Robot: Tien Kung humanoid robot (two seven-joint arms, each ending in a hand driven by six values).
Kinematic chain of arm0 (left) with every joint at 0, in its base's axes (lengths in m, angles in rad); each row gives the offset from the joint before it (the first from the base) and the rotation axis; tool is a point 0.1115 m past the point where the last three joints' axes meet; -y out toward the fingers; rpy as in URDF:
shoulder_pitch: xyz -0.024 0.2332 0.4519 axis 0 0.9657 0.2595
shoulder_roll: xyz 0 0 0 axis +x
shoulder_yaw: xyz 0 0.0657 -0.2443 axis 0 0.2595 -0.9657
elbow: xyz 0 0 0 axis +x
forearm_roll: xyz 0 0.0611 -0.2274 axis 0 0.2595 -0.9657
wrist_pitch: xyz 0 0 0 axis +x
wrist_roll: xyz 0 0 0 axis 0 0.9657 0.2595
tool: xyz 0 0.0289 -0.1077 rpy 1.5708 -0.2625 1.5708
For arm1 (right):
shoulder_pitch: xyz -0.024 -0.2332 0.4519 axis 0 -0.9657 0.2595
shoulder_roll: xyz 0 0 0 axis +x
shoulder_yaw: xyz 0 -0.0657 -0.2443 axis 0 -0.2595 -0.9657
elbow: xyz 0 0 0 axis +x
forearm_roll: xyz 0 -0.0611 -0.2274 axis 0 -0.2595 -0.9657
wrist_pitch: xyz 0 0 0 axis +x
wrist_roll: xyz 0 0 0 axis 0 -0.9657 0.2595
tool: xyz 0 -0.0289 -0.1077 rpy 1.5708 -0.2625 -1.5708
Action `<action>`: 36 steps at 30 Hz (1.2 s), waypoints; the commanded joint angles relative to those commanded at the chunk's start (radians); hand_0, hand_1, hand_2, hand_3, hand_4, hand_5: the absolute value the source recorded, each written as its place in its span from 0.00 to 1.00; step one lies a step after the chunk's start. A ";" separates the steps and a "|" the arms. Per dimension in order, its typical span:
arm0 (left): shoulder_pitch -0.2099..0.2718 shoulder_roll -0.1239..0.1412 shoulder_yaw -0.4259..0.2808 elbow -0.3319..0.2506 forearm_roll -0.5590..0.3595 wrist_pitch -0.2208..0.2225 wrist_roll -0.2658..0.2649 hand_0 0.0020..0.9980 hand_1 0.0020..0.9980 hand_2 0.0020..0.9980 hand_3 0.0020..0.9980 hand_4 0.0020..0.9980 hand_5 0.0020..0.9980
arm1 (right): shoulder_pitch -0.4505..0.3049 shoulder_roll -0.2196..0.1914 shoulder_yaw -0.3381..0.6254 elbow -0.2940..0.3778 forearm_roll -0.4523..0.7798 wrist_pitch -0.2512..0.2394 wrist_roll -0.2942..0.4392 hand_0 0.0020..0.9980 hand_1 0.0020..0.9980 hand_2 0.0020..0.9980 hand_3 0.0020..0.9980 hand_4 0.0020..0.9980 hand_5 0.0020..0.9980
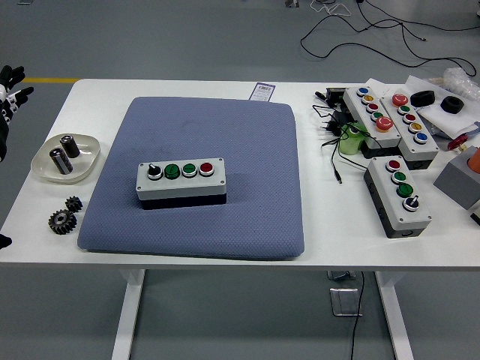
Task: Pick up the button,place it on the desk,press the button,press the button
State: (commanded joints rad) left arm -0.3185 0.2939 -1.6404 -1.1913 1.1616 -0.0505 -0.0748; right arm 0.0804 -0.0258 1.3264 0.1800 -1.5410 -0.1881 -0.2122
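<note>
Head view: button box point(181, 182) sits flat on the blue mat point(196, 177), roughly mid-mat, on the white bench point(315, 217). Selector knob at the box's left end, then two green buttons and a red.

Left hand point(9, 88) at the frame edge, well left of the box, fingers spread, holding nothing. Right hand not visible.

Next step, as I judge it: press straight down on one cap with one fingertip, so the box doesn't slide.

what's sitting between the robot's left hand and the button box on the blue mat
In the head view, a white dish holding two cylinders lies between the left hand and the button box.
</note>
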 joint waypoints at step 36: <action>0.118 -0.107 0.012 -0.162 -0.129 -0.082 0.047 0.89 0.92 0.97 0.95 0.75 1.00 | -0.005 0.001 0.038 0.000 -0.075 0.005 -0.008 0.67 0.66 0.68 0.62 0.31 0.17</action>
State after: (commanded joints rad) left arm -0.2006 0.1867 -1.6282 -1.3536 1.0322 -0.1326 -0.0276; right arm 0.0754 -0.0244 1.3643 0.1800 -1.6156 -0.1827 -0.2205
